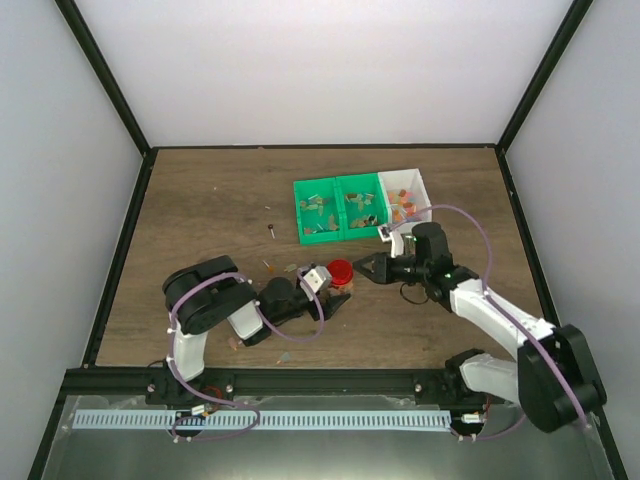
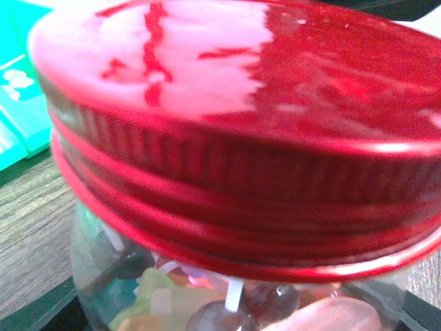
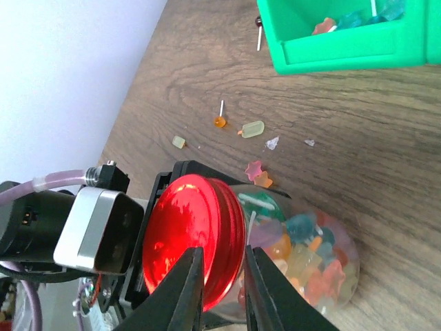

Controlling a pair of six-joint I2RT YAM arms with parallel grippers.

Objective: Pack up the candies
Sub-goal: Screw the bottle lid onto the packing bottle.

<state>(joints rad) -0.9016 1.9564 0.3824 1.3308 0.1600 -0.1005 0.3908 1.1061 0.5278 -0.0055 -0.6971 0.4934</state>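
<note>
A clear glass jar (image 3: 313,258) full of mixed-colour candies (image 3: 324,269) stands near the table's front middle. A round red lid (image 1: 340,270) sits on its mouth, also seen in the left wrist view (image 2: 241,103) and the right wrist view (image 3: 182,238). My left gripper (image 1: 333,297) is shut on the jar; its black fingers (image 3: 189,171) wrap the jar below the lid. My right gripper (image 1: 358,268) reaches in from the right. Its jaws stand a narrow gap apart, not yet holding the lid. Candies show through the glass in the left wrist view (image 2: 172,300).
Two green bins (image 1: 320,238) and a white bin (image 1: 425,192) holding more candies stand behind the jar; a green bin corner shows in the right wrist view (image 3: 344,52). Loose candies (image 3: 253,128) and lollipops (image 1: 271,231) lie on the wood to the jar's left.
</note>
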